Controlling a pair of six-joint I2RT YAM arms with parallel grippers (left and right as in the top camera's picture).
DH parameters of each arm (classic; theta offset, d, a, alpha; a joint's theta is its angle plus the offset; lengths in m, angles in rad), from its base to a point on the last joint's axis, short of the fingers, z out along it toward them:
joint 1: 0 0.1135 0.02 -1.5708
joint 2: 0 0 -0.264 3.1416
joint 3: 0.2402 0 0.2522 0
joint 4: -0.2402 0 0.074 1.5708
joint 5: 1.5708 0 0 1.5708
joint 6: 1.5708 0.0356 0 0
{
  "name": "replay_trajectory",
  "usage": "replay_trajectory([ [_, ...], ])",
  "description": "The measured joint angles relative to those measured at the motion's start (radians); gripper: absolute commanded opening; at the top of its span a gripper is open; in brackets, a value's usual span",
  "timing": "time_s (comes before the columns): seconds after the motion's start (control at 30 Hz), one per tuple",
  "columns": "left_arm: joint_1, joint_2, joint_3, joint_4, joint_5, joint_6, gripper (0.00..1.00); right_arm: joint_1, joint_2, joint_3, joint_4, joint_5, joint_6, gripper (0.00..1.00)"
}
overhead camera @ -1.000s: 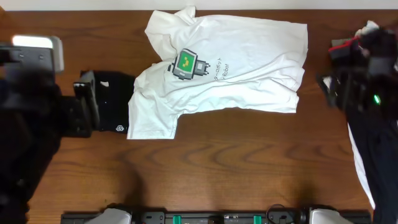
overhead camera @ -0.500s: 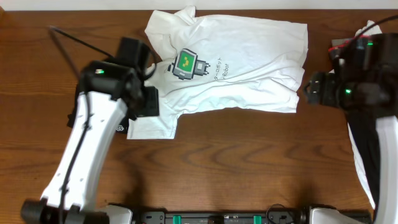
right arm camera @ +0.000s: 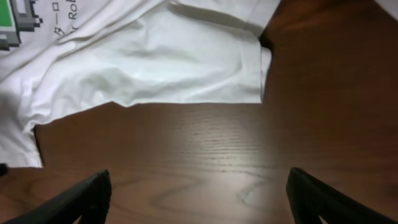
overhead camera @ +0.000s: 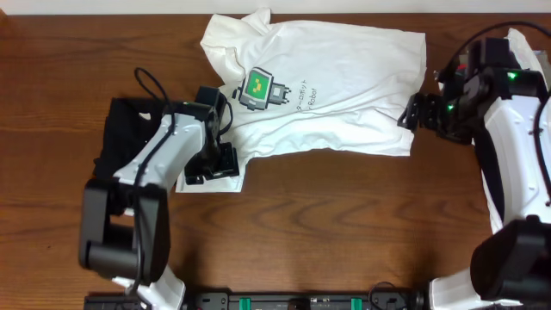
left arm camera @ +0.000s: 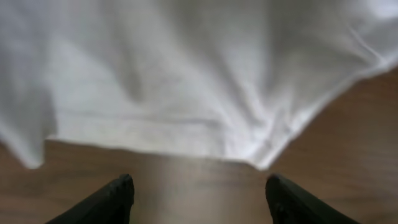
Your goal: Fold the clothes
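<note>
White T-shirt spread on wooden table, upper centre of overhead frame, long axis left-right, robot print toward left. Left gripper over lower-left sleeve, hem just ahead; jaws spread, empty. Right gripper beside right hem edge, spread wide, holding nothing. Each arm nearest its own end.

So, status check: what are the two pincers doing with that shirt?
Left pincer open at white T-shirt sleeve hem. Right pincer open beside its opposite edge. Shirt spread, unfolded. Dark garment lies left of it.
</note>
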Motion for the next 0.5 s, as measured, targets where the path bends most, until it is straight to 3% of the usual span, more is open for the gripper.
replay_trajectory([
  [0.23, 0.024, 0.108, 0.000, 0.039, 0.000, 0.003, 0.71, -0.001, 0.004, 0.000, 0.020, -0.014, 0.000, 0.89],
  [0.3, 0.030, 0.136, 0.006, 0.043, 0.006, 0.008, 0.66, -0.001, 0.003, 0.000, 0.020, -0.014, 0.000, 0.89],
  [0.33, 0.031, 0.137, 0.006, 0.044, 0.008, 0.010, 0.61, -0.001, 0.004, 0.000, 0.022, -0.015, 0.000, 0.89],
  [0.5, 0.032, 0.147, 0.014, 0.026, 0.005, 0.027, 0.12, -0.006, 0.003, 0.000, 0.029, -0.018, 0.000, 0.90],
])
